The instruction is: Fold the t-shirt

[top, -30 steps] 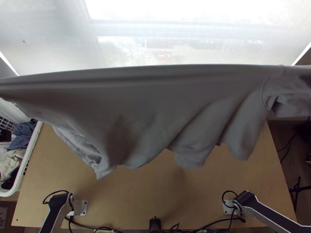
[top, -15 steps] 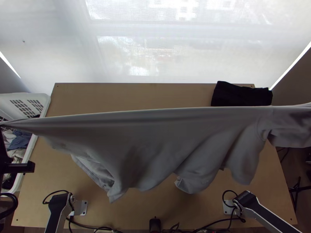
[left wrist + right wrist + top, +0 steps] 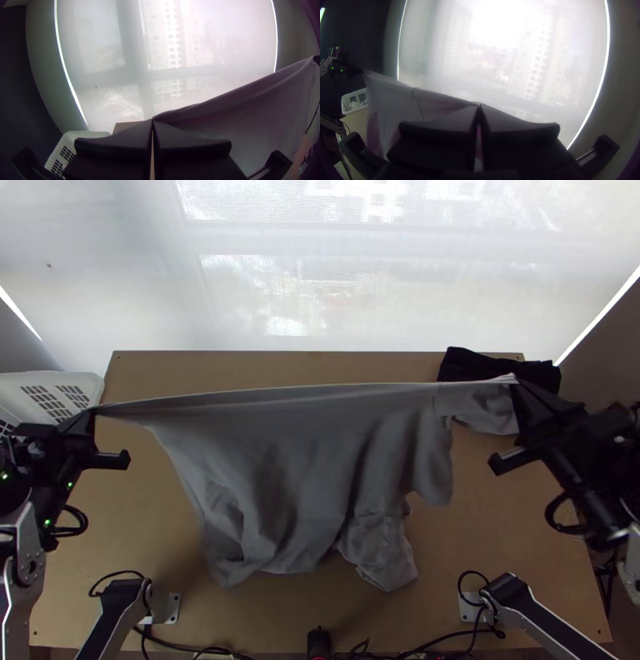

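Note:
My left gripper (image 3: 94, 410) is shut on one end of the grey t-shirt (image 3: 288, 460), and my right gripper (image 3: 514, 382) is shut on the sleeve end. Between them the shirt's upper edge is pulled taut; the rest hangs in loose folds over the table. In the left wrist view the left gripper (image 3: 152, 120) pinches the cloth (image 3: 253, 116) at its closed tips. The right wrist view has the right gripper (image 3: 480, 104) closed on the cloth (image 3: 443, 100), which stretches across to the other arm.
On the wooden table (image 3: 264, 366) a black folded cloth (image 3: 468, 364) lies at the back right corner, behind the right gripper. A white basket (image 3: 96, 390) stands beside the table's left edge.
The shirt's hanging part and taut edge are lower and nearer the table than a second ago. Both grippers have come into the top view from the sides, closer together.

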Available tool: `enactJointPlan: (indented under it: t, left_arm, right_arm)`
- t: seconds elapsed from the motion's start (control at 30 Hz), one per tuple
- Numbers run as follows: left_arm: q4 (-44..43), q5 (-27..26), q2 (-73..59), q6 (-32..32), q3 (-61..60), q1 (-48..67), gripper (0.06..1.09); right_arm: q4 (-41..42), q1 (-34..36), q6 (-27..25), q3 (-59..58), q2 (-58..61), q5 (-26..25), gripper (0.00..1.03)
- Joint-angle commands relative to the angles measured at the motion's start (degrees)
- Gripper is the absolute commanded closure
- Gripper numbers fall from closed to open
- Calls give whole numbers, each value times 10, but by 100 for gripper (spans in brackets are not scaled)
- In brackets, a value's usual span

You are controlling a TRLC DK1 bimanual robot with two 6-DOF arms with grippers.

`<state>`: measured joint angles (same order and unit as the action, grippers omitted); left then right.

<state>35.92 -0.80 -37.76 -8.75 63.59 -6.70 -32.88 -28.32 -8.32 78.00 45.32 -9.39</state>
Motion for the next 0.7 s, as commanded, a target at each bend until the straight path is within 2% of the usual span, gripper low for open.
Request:
enactJointPlan:
  t: [0.0,0.2,0.33,0.67]
  left_arm:
    - [-92,4,-96,7,-55,62,105]
    - [-180,33,-195,6,-46,108,105]
    - [-239,49,-261,6,-31,123,105]
    - [-372,73,-435,-3,4,108,105]
  right_arm:
    - [100,18,-1,-119,77,39,100]
    - [195,63,5,-119,211,77,100]
    - [237,78,2,-82,311,82,100]
    - [264,114,-5,80,543,91,100]
